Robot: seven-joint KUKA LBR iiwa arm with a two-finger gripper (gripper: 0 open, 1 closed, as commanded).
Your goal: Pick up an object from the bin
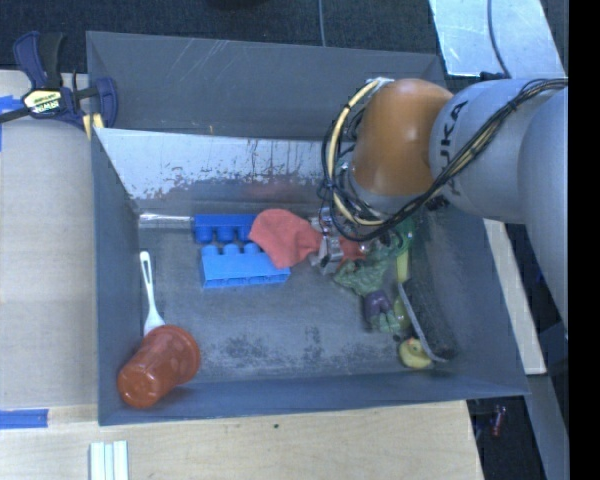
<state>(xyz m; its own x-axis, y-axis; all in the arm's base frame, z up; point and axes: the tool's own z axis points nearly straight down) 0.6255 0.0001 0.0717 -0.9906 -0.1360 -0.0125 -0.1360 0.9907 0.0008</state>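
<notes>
Gripper (pixel 330 250) sat just right of the blue toy brick (pixel 238 255), right by the soft red lump (pixel 283 236) draped over that brick's right end, couldn't tell how open it was, so I'd centre over the lump before squeezing.

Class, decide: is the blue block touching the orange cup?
Apart. The camera view shows bare bin floor between the blue block and the orange cup.

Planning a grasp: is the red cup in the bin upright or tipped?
Tipped: the red cup lies on its side, curved wall facing up.
</notes>
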